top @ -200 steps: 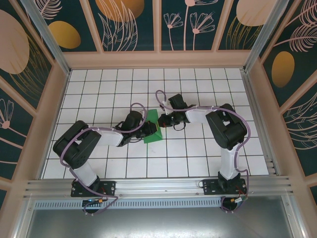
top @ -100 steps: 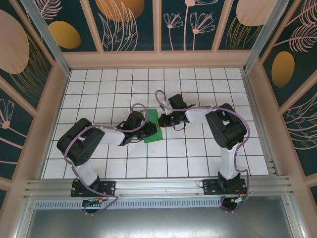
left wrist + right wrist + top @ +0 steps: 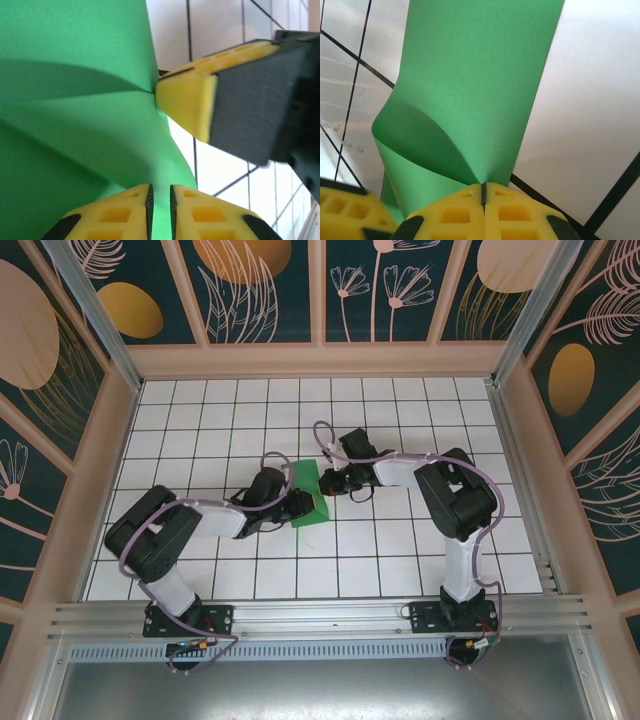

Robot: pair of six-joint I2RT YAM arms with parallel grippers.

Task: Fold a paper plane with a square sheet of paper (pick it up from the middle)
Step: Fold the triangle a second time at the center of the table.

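The square sheet of paper (image 3: 306, 492) is green, bent into a raised curved strip at the table's middle, between both grippers. My right gripper (image 3: 326, 480) is shut on its right edge; in the right wrist view the jaws (image 3: 483, 190) meet on the sheet (image 3: 480, 75) where it puckers. My left gripper (image 3: 298, 502) sits at the sheet's left side. In the left wrist view its jaws (image 3: 160, 197) stand a narrow slit apart, with green paper (image 3: 75, 100) showing through. The right gripper's yellow fingertip (image 3: 187, 107) presses the sheet's edge. No paper plane shape is in view.
The white grid-tiled table (image 3: 400, 560) is ringed by low beige walls (image 3: 320, 360). A metal rail (image 3: 320, 615) runs along the near edge by the arm bases. Both forearms lie low over the middle tiles, meeting at the paper.
The left gripper's jaws have parted slightly. The left arm's elbow has swung a little to the left. The right arm and the paper have stayed in place.
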